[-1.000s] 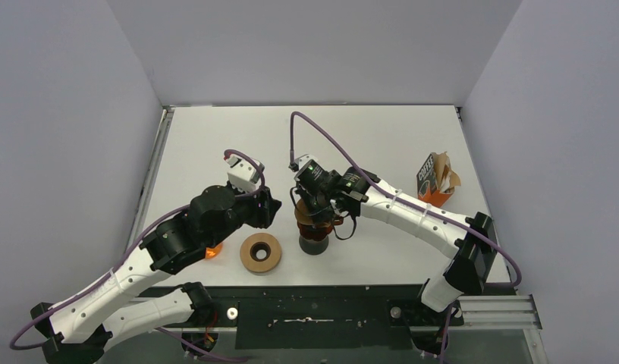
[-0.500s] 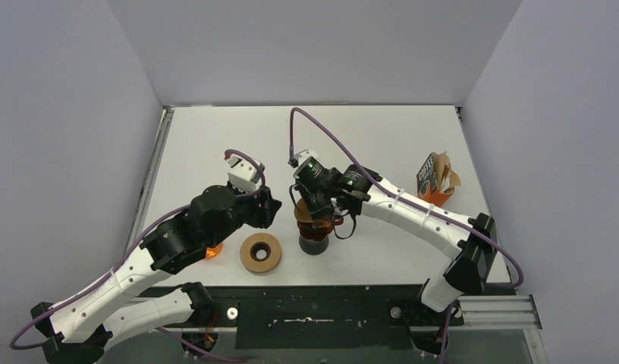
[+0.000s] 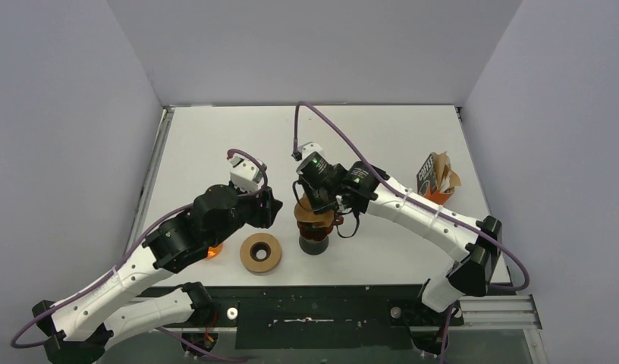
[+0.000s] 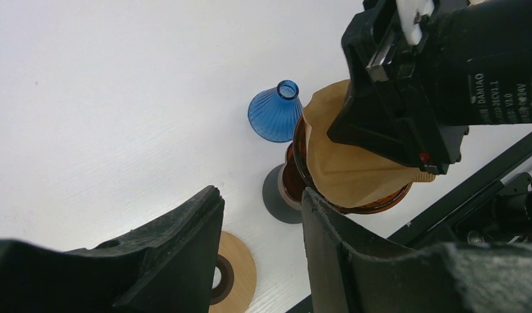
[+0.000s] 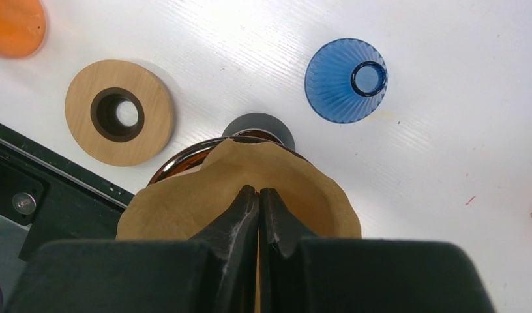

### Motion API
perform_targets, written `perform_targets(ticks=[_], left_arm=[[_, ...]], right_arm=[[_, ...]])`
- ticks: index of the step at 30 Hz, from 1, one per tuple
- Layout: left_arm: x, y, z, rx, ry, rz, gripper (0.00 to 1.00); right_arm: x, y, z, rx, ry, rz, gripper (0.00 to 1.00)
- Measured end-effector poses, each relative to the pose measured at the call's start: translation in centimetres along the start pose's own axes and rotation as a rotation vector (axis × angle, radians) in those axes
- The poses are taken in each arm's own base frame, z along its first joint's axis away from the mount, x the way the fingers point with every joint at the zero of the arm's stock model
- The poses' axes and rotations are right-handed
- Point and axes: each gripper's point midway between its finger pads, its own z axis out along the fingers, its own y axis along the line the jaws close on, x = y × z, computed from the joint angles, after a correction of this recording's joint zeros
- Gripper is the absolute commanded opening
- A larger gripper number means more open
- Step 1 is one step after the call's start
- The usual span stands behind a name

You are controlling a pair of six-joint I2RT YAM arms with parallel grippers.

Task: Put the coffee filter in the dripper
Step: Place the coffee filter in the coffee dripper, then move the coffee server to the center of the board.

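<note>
The brown paper coffee filter (image 5: 296,189) sits as a cone inside the amber glass dripper (image 4: 354,202), which stands on a dark grey base (image 3: 314,246) near the table's front. My right gripper (image 5: 259,191) reaches down into the cone from above. Its jaws are shut, with nothing between them. From the top view the filter (image 3: 310,213) shows just under that gripper. My left gripper (image 4: 263,202) hovers open to the left of the dripper, with nothing between its fingers.
A blue ribbed cone (image 5: 346,79) lies mouth-down just behind the dripper. A wooden ring (image 3: 260,252) lies left of the dripper's base, and an orange object (image 3: 212,252) shows under the left arm. An open pack of filters (image 3: 435,180) stands at the right.
My right gripper has risen slightly above the dripper, still shut. The left arm has barely moved.
</note>
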Motion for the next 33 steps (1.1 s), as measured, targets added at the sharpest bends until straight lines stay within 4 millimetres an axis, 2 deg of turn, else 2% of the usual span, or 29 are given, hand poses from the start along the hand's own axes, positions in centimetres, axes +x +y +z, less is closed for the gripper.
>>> perform_targets(ticks=[4, 7, 10, 18, 21, 26, 33], left_arm=[[0.0, 0.0, 0.0, -0.001, 0.001, -0.001, 0.45], [0.4, 0.0, 0.2, -0.004, 0.011, -0.004, 0.41], [1.1, 0.1, 0.6, -0.011, 0.030, -0.018, 0.28], [5.0, 0.6, 1.9, -0.051, 0.125, -0.072, 0.00], [6.5, 0.7, 2.6, -0.066, 0.167, -0.099, 0.00], [9.2, 0.4, 4.2, -0.061, 0.251, -0.152, 0.00], [13.5, 1.5, 6.3, -0.039, 0.376, -0.277, 0.00]], right_arm=[[-0.6, -0.4, -1.2, 0.001, -0.038, 0.009, 0.01], [-1.2, -0.7, -2.6, -0.002, -0.083, 0.020, 0.00], [-2.3, -1.3, -4.5, -0.003, -0.153, 0.039, 0.00], [-4.9, -3.6, -9.7, 0.001, -0.368, 0.121, 0.01], [-5.1, -4.7, -10.9, 0.017, -0.416, 0.145, 0.01], [-4.2, -6.5, -11.2, 0.059, -0.435, 0.155, 0.02], [-2.4, -9.9, -9.5, 0.148, -0.411, 0.170, 0.04]])
